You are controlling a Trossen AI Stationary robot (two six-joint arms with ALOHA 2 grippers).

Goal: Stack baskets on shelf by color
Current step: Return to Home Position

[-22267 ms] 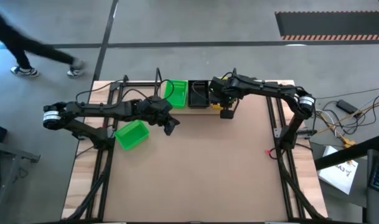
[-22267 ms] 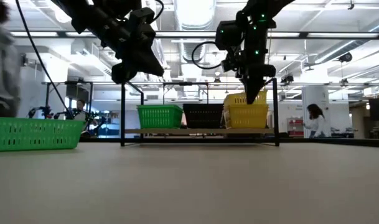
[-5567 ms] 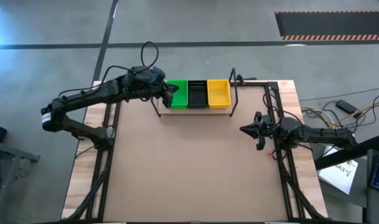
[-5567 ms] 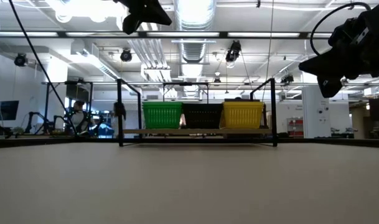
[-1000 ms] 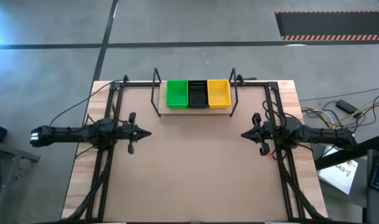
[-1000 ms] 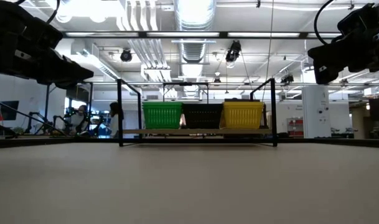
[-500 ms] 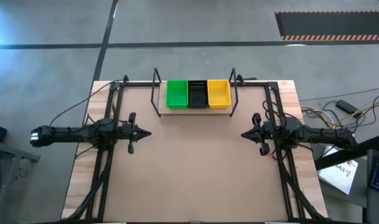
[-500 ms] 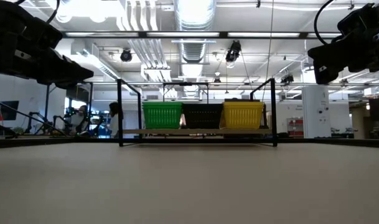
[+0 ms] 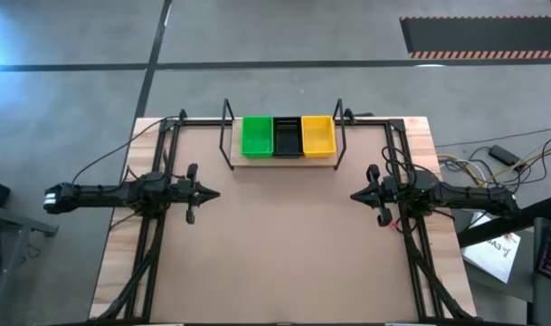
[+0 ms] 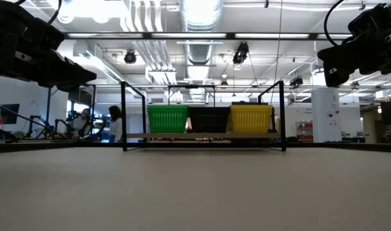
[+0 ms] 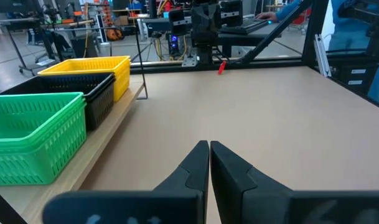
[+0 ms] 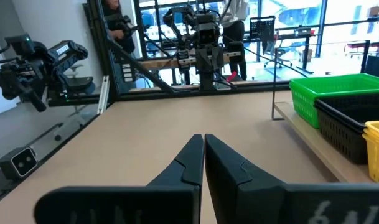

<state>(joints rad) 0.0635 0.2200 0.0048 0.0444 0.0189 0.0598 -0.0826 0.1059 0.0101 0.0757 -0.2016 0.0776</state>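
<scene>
I see the baskets [image 9: 288, 136] sorted on the shelf [image 9: 284, 160]. The left pincer [image 9: 207, 193] and right pincer [image 9: 355, 194], both closed and empty, hang well clear either side of it. I judge this is homing; next I only need to park.

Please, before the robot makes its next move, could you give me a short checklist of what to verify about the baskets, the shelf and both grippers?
1. Colours sorted: green stack, black stack and yellow stack stand side by side on the shelf: ok.
2. Stacks level and between the shelf's end frames in the low view: ok.
3. Left gripper shut, empty, at the left side of the table, apart from the shelf: ok.
4. Right gripper shut, empty, at the table's right side: ok.
5. Number of baskets in each stack: cannot tell.
</scene>
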